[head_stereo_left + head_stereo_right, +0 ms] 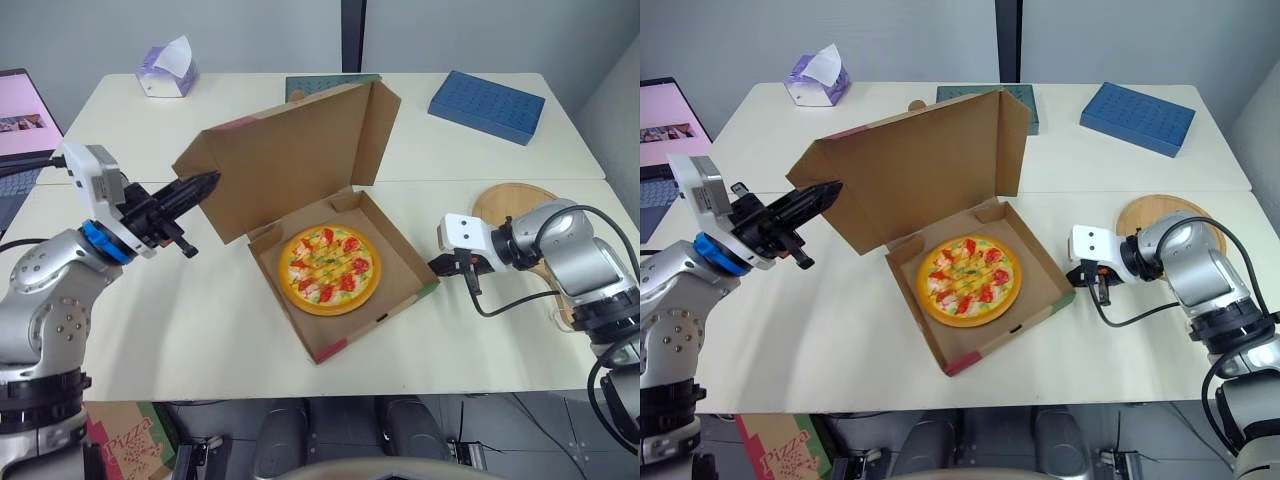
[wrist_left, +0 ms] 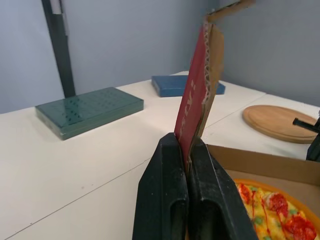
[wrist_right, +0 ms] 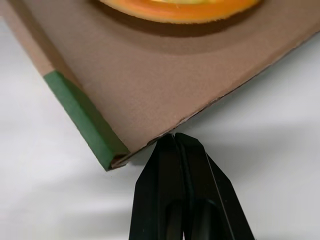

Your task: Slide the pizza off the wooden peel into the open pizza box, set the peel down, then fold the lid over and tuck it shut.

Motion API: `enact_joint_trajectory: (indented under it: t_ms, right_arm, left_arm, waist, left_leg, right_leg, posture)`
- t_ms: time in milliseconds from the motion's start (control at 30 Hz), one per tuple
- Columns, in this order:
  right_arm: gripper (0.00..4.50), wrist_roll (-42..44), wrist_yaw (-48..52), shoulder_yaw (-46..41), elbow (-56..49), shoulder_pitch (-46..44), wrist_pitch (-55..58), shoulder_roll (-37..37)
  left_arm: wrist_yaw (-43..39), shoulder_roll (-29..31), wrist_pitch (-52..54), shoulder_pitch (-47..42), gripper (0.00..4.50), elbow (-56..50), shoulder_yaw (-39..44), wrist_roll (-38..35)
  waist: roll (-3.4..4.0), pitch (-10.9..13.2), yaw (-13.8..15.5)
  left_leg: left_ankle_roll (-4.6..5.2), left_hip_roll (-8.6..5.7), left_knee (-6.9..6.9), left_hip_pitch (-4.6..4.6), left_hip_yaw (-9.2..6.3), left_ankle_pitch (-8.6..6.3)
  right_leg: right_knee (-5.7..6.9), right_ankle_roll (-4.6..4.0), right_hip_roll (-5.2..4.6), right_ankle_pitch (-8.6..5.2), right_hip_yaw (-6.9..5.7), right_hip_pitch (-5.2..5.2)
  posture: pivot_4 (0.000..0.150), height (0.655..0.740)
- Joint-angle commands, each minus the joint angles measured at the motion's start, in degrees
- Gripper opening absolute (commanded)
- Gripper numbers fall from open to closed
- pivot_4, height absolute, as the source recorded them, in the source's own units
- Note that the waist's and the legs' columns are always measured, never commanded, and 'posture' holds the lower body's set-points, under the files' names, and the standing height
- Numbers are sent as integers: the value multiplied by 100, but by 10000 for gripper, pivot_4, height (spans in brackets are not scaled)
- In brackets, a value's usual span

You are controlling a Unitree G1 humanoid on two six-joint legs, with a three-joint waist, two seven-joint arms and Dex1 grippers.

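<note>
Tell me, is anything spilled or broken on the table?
Nothing is spilled or broken. The pizza lies flat in the box, which sits cornerwise to the edge of the table. The lid stands half raised because the jaws of the left gripper are shut on its edge.

The pizza (image 1: 329,268) has an orange-yellow rim, speckled with red, green and white toppings. The pizza box (image 1: 400,262) is plain brown cardboard with green and red strips at its front corners; its lid (image 1: 290,160) is printed red outside. The peel (image 1: 505,203) is pale tan wood. The left gripper (image 1: 208,183) is black. A blue box (image 1: 487,105) and a dark green box (image 2: 90,111) carry dotted grids on the cream surface (image 1: 200,330); the tissue box (image 1: 165,75) is lilac.
</note>
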Motion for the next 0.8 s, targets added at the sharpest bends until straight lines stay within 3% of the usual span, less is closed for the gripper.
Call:
enact_joint_trajectory:
  t_ms: [33, 367, 533, 667, 800]
  right_arm:
    - [484, 331, -72, -246, -699, 123, 491, -85]
    - [484, 851, -711, -238, -1679, 757, 1293, 234]
    - [484, 734, -1242, -450, -1579, 825, 876, 344]
    - [484, 1073, -1738, -1148, -1227, 665, 803, 539]
    - [12446, 1578, -2599, -1980, -956, 214, 1179, 1180]
  left_arm:
    - [-574, 188, 38, -354, 0, 428, 93, -38]
    - [-1602, 513, 486, -1187, 0, 1469, -169, 179]
    - [-1844, 526, 464, -1450, 0, 1794, -243, 392]
    - [-1921, 472, 384, -1565, 0, 1893, -215, 503]
    - [-1925, 435, 295, -1638, 0, 1995, -168, 601]
  waist:
    - [0, 0, -1]
    - [-6, 1, -7]
    - [-6, 1, -17]
    - [-7, 1, -4]
    - [-8, 2, -13]
  left_leg:
    - [0, 0, 0, 0, 1, 0]
    - [0, 1, -3, 0, -4, 0]
    - [0, 4, -3, 0, -1, 0]
    - [-1, 3, -3, -1, -2, 0]
    - [-1, 3, -3, 0, -2, 2]
  right_leg:
    - [0, 0, 0, 0, 1, 0]
    - [2, 1, 1, -1, -6, -2]
    - [2, 1, 2, -1, -4, -3]
    - [1, 1, 1, 0, -4, -2]
    - [8, 0, 2, 0, -4, -4]
  posture:
    - [1500, 7400]
    - [1500, 7400]
    - [1500, 7400]
    - [1500, 7400]
    - [1500, 7400]
